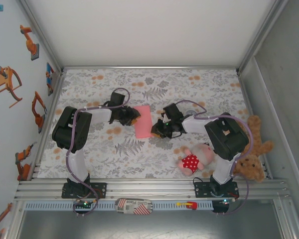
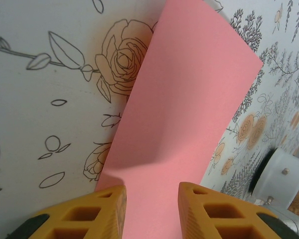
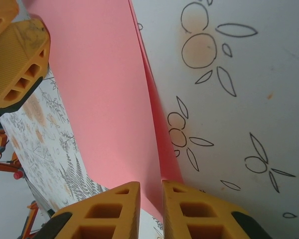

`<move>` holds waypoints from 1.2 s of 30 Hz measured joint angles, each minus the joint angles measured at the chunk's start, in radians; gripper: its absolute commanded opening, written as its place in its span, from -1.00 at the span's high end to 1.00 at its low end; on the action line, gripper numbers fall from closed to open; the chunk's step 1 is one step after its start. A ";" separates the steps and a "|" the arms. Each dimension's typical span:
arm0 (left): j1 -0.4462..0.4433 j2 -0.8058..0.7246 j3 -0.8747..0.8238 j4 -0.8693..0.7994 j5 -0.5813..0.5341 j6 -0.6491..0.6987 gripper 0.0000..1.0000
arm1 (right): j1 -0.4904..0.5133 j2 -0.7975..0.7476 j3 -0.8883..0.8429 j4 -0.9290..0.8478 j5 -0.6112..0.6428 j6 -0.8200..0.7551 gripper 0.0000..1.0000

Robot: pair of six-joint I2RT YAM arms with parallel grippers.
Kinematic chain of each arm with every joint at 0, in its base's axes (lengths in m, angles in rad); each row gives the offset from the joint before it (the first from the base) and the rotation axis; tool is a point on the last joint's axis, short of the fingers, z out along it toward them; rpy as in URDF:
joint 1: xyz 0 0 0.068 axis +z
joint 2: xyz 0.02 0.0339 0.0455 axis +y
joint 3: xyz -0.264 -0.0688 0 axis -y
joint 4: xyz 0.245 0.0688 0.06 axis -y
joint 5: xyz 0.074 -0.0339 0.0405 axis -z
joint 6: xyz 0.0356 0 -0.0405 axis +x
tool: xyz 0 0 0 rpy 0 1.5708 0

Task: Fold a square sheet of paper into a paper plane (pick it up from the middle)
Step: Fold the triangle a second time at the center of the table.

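Top external: square sheet of paper (image 1: 143, 122) runs 12-to-6, spread left gripper (image 1: 131, 116) at 9, right gripper (image 1: 156, 130) at 4, whose pinch we cannot tell.

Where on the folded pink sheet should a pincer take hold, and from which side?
I'd grip the sheet at its long right edge, coming in low from the right: it lies folded into a narrow strip, and the right wrist view shows its two layers gaping there for fingers to straddle.
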 measured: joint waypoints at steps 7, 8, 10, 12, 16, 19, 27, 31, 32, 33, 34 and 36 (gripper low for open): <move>0.000 0.000 0.000 0.000 0.003 0.000 0.31 | 0.000 0.006 0.000 0.023 0.006 0.019 0.68; 0.000 0.000 0.000 0.000 0.003 0.000 0.31 | 0.000 0.007 0.000 0.025 0.008 0.020 0.71; 0.000 0.000 0.000 0.000 0.003 0.000 0.31 | 0.000 0.007 0.001 0.026 0.011 0.025 0.77; 0.000 0.000 0.000 0.001 0.004 0.000 0.31 | 0.000 0.007 0.001 0.026 0.015 0.026 0.89; 0.000 -0.002 0.000 0.006 0.016 0.005 0.31 | 0.000 0.007 0.001 0.024 0.021 0.029 1.00; -0.002 -0.005 -0.001 0.015 0.031 0.008 0.31 | 0.000 0.005 0.000 0.021 0.029 0.029 1.00; -0.014 -0.072 -0.013 0.050 0.028 0.050 0.46 | 0.000 -0.070 -0.040 -0.013 0.050 0.020 1.00; -0.013 -0.041 -0.016 0.079 0.031 0.055 0.53 | 0.000 -0.079 -0.043 -0.013 0.048 0.013 1.00; -0.013 -0.029 -0.016 0.084 0.033 0.055 0.53 | 0.000 -0.080 -0.043 -0.014 0.048 0.010 1.00; -0.013 -0.015 -0.016 0.088 0.034 0.055 0.53 | 0.000 -0.080 -0.043 -0.014 0.048 0.007 1.00; -0.013 -0.001 -0.016 0.088 0.034 0.055 0.54 | 0.000 -0.080 -0.043 -0.016 0.048 0.005 1.00; -0.013 0.021 -0.016 0.087 0.037 0.053 0.55 | 0.000 -0.080 -0.043 -0.022 0.048 -0.003 1.00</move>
